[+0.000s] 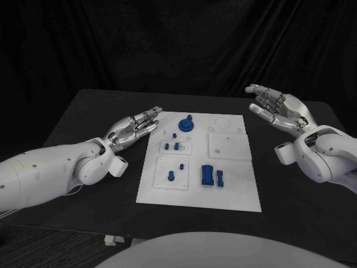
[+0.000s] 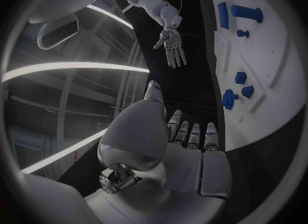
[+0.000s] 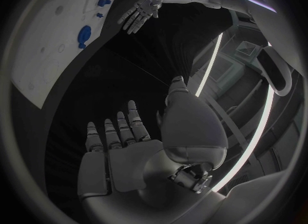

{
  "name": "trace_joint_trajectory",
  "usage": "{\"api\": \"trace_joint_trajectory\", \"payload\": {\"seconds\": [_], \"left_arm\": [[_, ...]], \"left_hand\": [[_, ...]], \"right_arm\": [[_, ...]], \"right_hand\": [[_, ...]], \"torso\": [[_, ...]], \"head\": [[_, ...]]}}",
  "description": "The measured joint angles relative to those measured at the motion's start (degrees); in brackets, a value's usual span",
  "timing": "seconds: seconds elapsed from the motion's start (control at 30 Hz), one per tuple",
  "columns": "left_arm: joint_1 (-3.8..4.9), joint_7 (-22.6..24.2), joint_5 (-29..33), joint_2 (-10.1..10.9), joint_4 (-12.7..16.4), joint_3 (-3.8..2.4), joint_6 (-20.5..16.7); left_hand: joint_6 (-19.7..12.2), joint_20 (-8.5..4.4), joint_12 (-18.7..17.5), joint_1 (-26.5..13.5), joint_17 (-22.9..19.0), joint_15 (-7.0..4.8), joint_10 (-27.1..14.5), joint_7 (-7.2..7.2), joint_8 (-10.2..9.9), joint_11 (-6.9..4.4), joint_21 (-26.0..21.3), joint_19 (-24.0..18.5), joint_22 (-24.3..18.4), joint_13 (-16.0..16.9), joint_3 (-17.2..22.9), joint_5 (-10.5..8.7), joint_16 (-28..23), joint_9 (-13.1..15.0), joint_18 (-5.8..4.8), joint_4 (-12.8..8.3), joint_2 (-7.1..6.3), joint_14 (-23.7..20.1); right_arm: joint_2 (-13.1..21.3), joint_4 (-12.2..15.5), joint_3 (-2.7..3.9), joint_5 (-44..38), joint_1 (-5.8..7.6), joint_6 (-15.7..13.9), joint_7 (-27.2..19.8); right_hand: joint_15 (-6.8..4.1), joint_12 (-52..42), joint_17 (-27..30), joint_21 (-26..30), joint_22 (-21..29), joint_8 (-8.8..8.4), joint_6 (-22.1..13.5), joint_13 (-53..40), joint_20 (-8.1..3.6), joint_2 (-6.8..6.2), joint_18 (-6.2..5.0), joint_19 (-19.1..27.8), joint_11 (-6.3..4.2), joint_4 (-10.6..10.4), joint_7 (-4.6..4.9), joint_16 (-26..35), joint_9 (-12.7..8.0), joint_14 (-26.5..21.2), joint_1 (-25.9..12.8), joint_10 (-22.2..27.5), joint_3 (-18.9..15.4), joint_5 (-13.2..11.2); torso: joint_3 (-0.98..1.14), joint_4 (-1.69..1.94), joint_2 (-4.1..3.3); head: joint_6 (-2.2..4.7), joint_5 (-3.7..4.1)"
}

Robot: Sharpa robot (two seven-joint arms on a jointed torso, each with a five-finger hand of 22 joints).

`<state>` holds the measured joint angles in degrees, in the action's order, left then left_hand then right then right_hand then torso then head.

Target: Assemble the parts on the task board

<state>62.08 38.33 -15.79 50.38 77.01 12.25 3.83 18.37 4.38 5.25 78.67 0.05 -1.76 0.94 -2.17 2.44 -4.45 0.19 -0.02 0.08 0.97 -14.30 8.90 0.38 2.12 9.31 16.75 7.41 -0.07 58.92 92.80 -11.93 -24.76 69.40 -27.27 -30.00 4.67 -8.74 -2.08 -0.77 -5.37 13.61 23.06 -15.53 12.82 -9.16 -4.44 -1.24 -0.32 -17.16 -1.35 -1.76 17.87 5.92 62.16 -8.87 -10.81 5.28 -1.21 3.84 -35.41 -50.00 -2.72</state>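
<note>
The board (image 1: 227, 184) lies flat in the middle of the table (image 1: 90, 106), long side running away from the robot. The left hand (image 1: 134, 129) hovers just off the board's left edge near its far end, palm down and inward, fingers side by side and straight — it holds nothing. The right hand (image 1: 276, 107) hangs well off the board's far right corner, palm facing inward, fingers apart and likewise empty.

The head view gives the whole layout: a round blue part (image 1: 187, 123) with a knob stands near the far left corner, two small pegs (image 1: 172, 147) sit in a raised tile below it, a blue block (image 1: 207, 175) with a thinner bar (image 1: 220, 178) beside it lies near the middle, and a small peg (image 1: 173, 175) stands to their left.

The left wrist view adds the hand's inner side — palm bare, fingers (image 2: 192, 134) side by side and extended — and shows the right hand (image 2: 173, 49) across the dark table, open. The right wrist view shows its own palm (image 3: 128, 157) empty, with the left hand (image 3: 140, 13) opposite and the round part (image 3: 83, 35) at the board's edge.
</note>
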Motion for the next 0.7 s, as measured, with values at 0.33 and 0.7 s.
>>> {"api": "trace_joint_trajectory", "payload": {"seconds": [0.33,0.7], "left_arm": [[0.00,0.1,-4.3,-0.4,-0.5,0.03,-4.7],[-0.40,-1.1,-2.6,-1.4,2.1,-2.69,-8.7]], "left_hand": [[-3.7,-2.03,-2.7,-7.6,0.0,0.01,-0.3,-1.30,-1.1,-2.30,0.0,0.0,0.0,-0.4,0.8,-1.44,0.0,-0.7,-0.01,-0.8,-0.41,0.0],[-9.0,-3.76,-4.7,-33.9,0.0,1.06,-0.8,1.77,-1.9,2.33,0.0,0.1,0.0,-0.8,6.0,-5.76,0.0,-1.9,-2.29,-6.6,-4.88,0.0]], "right_arm": [[-0.7,-0.9,-0.06,1.0,-1.50,3.1,-5.6],[-6.0,-1.6,4.96,5.3,-4.38,-0.1,-4.8]], "right_hand": [[-4.67,4.1,2.0,0.6,5.1,-6.84,-10.3,9.2,-5.95,2.27,3.67,1.2,-0.29,6.5,0.94,1.6,-10.2,-5.6,-21.4,8.5,4.1,-4.7],[-4.66,8.5,2.0,0.6,5.3,-13.41,-22.9,15.5,-12.53,9.16,4.04,1.2,0.10,17.0,1.33,1.6,-17.8,-5.6,-57.2,8.9,10.8,-5.1]], "torso": [[-0.01,-0.04,0.09],[0.19,-0.73,0.83]], "head": [[0.00,-0.04],[3.78,0.66]]}}
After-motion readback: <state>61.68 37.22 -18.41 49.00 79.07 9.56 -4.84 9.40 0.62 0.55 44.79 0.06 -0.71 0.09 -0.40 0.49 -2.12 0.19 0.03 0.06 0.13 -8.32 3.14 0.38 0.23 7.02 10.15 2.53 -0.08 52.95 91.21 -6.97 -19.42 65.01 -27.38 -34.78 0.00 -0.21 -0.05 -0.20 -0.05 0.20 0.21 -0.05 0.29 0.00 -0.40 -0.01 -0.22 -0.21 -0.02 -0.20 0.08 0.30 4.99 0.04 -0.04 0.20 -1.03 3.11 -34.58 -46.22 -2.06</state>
